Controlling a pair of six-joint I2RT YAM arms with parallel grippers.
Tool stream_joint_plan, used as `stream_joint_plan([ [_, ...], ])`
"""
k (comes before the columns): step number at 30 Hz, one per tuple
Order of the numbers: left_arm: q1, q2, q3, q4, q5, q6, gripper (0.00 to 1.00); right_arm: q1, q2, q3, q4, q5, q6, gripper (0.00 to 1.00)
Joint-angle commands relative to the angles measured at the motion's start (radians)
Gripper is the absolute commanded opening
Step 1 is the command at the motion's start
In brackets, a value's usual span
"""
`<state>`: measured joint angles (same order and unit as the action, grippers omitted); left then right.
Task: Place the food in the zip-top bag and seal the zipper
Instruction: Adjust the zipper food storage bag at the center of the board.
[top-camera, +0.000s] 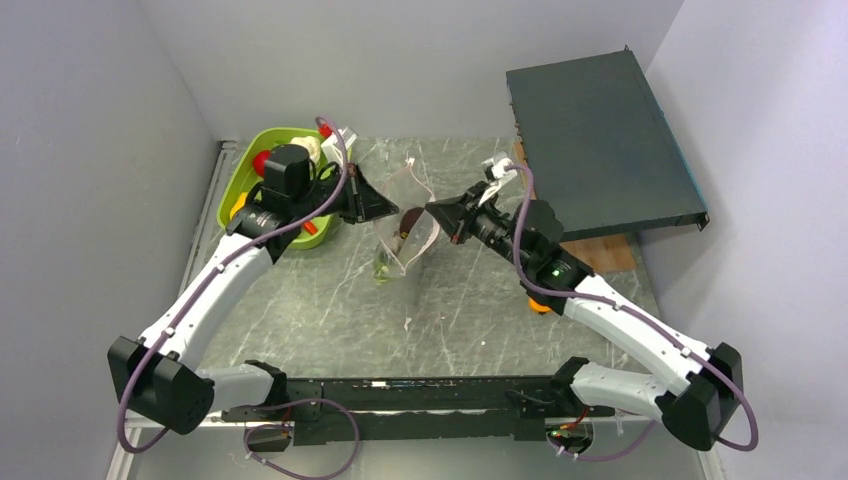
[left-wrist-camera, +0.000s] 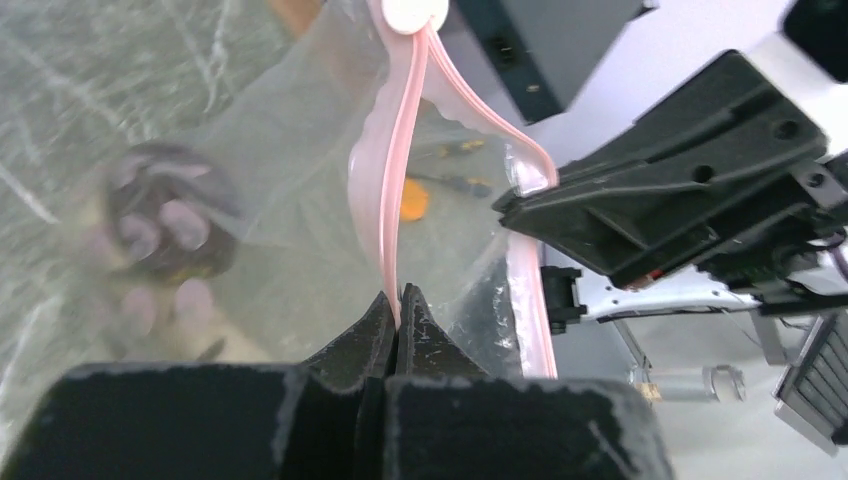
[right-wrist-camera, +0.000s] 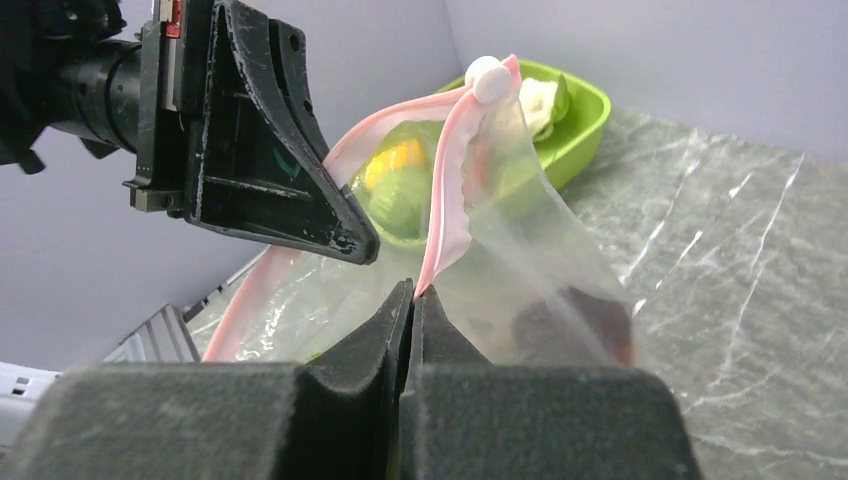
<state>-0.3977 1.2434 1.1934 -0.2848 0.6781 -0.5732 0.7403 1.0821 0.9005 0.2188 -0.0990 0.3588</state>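
Zip-top bag (top-camera: 418, 238) near lime-green tray (top-camera: 238, 172)

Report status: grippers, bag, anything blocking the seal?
Left gripper shut on zipper, right gripper shut on its other lip. Zip-top bag held upright, mouth open, food inside. Nothing across the mouth; more food sits in tray.

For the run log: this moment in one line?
left gripper: shut on zipper | right gripper: shut on zipper | zip-top bag: mouth open | food: some inside
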Motion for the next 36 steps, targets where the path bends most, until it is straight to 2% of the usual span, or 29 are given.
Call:
stream_joint_plan([
  [1,-0.013,-0.094,-0.006,0.169,0.13,-0.039,0.0,0.021,-0.09,-0.027,0.129,-0.054,-0.075,0.0],
  [6,0.013,-0.113,-0.068,-0.108,-0.177,0.028,0.0,0.033,-0.016,-0.077,0.154,0.017,-0.036,0.0],
  [7,0.033,-0.087,-0.069,-0.148,-0.174,0.022,0.0,0.034,0.017,-0.072,0.137,0.028,-0.018,0.0],
  [9,0.079,-0.032,-0.077,-0.161,-0.063,-0.004,0.0,0.034,0.07,-0.036,0.092,0.032,0.004,0.0],
  [11,0.104,0.005,-0.094,-0.086,0.082,-0.047,0.0,0.034,0.095,-0.006,0.066,0.02,0.003,0.0],
  [13,0.1,-0.003,-0.098,0.009,0.144,-0.083,0.0,0.035,0.09,0.016,0.057,0.028,-0.013,0.0],
  [15,0.092,-0.02,-0.075,0.051,0.151,-0.09,0.0,0.035,0.073,0.044,0.039,0.041,-0.039,0.0],
  [19,0.091,-0.043,-0.009,0.022,0.145,-0.076,0.0,0.034,0.024,0.095,-0.001,0.028,-0.065,0.0],
  [23,0.089,-0.082,-0.042,0.039,0.101,-0.088,0.0,0.034,-0.019,0.078,0.014,0.029,-0.04,0.0],
  [28,0.107,-0.058,-0.088,-0.095,0.011,-0.063,0.0,0.035,-0.003,0.057,-0.019,0.087,-0.002,0.0],
  [30,0.113,-0.055,-0.097,-0.126,0.004,-0.057,0.1,0.033,0.012,0.072,-0.056,0.099,0.015,0.0],
  [33,0.117,-0.095,-0.133,-0.094,0.007,-0.065,0.37,0.035,0.034,0.105,-0.116,0.145,0.025,0.0],
  [36,0.117,-0.14,-0.126,-0.092,-0.021,-0.058,0.54,0.035,0.041,0.123,-0.145,0.163,0.014,0.0],
])
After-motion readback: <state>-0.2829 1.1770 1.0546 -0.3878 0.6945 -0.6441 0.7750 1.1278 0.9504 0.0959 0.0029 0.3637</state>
